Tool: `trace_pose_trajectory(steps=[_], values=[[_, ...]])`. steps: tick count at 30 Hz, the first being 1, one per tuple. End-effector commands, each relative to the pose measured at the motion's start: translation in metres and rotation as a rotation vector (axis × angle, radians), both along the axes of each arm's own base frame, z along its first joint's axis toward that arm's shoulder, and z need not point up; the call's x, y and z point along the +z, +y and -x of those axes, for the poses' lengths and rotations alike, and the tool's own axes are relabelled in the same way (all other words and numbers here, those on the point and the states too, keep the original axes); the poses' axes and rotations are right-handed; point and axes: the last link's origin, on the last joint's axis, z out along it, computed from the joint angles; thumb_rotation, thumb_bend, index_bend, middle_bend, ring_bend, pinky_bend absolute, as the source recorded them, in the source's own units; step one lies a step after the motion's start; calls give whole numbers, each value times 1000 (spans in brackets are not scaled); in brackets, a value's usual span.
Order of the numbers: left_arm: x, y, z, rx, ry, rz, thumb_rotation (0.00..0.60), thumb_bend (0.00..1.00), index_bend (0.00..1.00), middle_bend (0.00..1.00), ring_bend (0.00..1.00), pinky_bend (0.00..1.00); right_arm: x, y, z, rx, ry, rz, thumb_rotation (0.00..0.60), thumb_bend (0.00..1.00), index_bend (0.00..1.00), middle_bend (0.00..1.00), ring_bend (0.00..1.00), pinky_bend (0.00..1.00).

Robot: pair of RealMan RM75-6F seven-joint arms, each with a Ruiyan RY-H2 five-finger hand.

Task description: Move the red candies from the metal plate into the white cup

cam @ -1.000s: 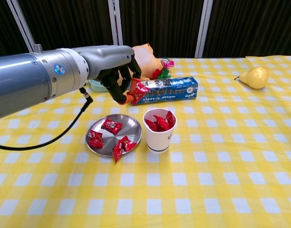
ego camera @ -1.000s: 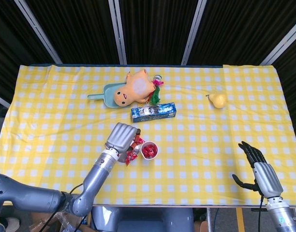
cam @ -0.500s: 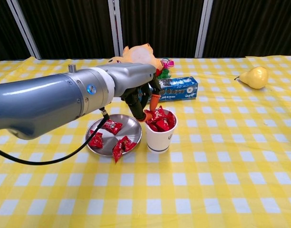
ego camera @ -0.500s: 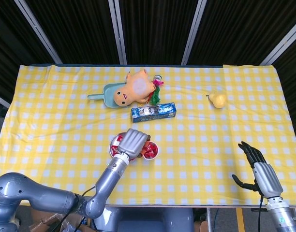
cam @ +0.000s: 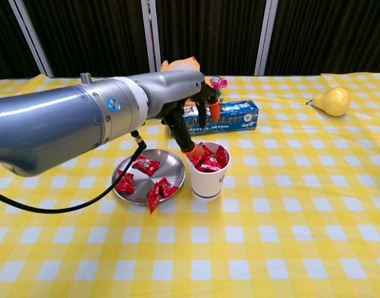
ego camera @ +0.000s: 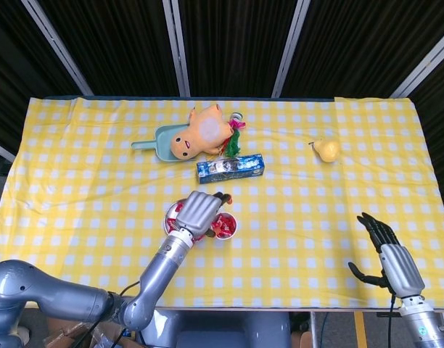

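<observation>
Chest view is showing the left hand (cam: pixel 193 115) spreading its fingers (cam: pixel 213 110), empty, above the cup (cam: pixel 208 179) of candies (cam: pixel 207 159); head view is hiding this. Others are lying on the plate (cam: pixel 172 163) beside. Half a second ago it was pinching one. Right hand (ego camera: pixel 391 256) is idling open.

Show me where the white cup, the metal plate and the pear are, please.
white cup (cam: pixel 208 181): chest view, on its front wall.
metal plate (cam: pixel 171 162): chest view, on a bare patch of the dish.
pear (cam: pixel 331 100): chest view, on its rounded body.
</observation>
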Motion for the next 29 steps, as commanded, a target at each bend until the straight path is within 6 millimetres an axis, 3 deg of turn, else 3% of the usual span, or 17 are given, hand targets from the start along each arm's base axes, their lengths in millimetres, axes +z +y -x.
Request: trace_pose_trajectory(steps=[1,4,7,12,14,21,29], values=[[19,-1,1,3,-75,-37,600,231,275,328,813,881,0,0,0,1,2,0,600,362,0,0,0,0],[38,-5,10,6,-123,-73,600,223,269,317,679,774,0,0,0,3,8,2,600,361,0,0,0,0],[59,-12,30,34,-156,-99,600,218,255,294,442,545,1,0,0,8,13,8,600,362,0,0,0,0],[104,-34,86,117,-171,-169,600,188,75,90,109,210,-1,1,0,20,37,9,600,362,0,0,0,0],[120,-45,109,130,-149,-204,600,164,20,27,42,128,-1,1,1,29,52,11,600,362,0,0,0,0],[169,-100,205,216,-24,-291,600,106,0,0,0,4,-4,5,0,62,137,34,600,362,0,0,0,0],[200,-154,270,198,97,-362,600,100,0,0,0,0,-8,7,-2,75,178,62,600,362,0,0,0,0]])
